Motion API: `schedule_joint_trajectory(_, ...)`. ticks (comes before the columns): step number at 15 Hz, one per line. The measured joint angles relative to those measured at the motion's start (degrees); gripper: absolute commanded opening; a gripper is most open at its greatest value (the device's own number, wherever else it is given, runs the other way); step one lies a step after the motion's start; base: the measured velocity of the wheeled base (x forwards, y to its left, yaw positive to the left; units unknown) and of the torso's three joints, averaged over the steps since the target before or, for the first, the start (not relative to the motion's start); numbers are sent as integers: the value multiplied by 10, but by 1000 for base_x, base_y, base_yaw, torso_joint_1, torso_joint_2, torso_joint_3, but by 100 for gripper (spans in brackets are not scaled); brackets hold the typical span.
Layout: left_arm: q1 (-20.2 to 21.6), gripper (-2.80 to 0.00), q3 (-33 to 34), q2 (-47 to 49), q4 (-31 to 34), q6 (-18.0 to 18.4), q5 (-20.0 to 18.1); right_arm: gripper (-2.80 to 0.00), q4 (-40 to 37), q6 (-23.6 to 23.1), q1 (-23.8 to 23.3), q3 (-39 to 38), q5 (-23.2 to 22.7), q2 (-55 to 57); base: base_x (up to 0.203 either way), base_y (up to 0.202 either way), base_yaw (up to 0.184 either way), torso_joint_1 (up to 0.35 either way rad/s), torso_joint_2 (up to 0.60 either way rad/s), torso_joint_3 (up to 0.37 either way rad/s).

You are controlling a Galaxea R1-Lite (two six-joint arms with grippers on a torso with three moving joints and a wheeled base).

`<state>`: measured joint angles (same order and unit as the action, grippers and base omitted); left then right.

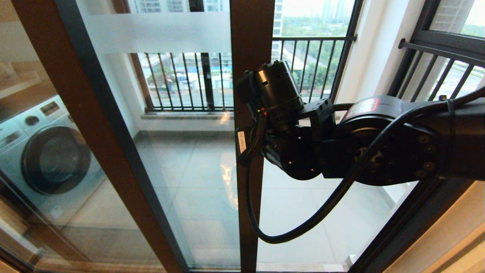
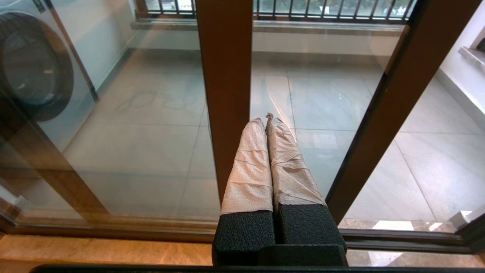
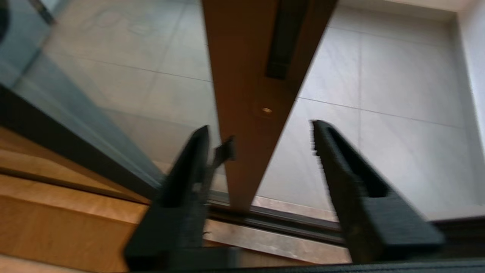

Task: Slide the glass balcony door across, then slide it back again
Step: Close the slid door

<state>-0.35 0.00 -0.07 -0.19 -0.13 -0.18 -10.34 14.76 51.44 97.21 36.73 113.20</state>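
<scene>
Right gripper (image 3: 259, 136) spread wide, straddling the brown stile of the glass balcony door (image 3: 242, 94) below its handle slot (image 3: 282, 41); contact apparently none. Left gripper (image 2: 267, 125) closed, empty, just beside the stile. Washing machine (image 1: 49, 151) behind the left panel.

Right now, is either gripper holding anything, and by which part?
Nothing is held. The right gripper is open, its fingers straddling the glass balcony door's stile below the handle slot. The left gripper is shut, empty.

Brown-framed glass balcony door (image 1: 250, 38) (frosted white band), black railing (image 1: 182, 79).
</scene>
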Motion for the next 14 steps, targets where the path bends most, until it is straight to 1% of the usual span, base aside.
schedule_joint_trajectory(3,0,-280,0,0,0,0,0,0,-1,-1,-15,-2,10,-2,0,0,0,0,0,0)
schedule_joint_trajectory(6,0,-280,0,0,0,0,0,0,3,-6,-46,2,9,4,0,0,0,0,0,0)
schedule_joint_trajectory(8,0,-280,0,0,0,0,0,0,28,-15,-66,5,9,15,0,0,0,0,0,0)
schedule_joint_trajectory(12,0,-280,0,0,0,0,0,0,78,-46,-77,6,7,37,0,0,0,0,0,0)
schedule_joint_trajectory(14,0,-280,0,0,0,0,0,0,86,-49,-78,6,7,42,0,0,0,0,0,0)
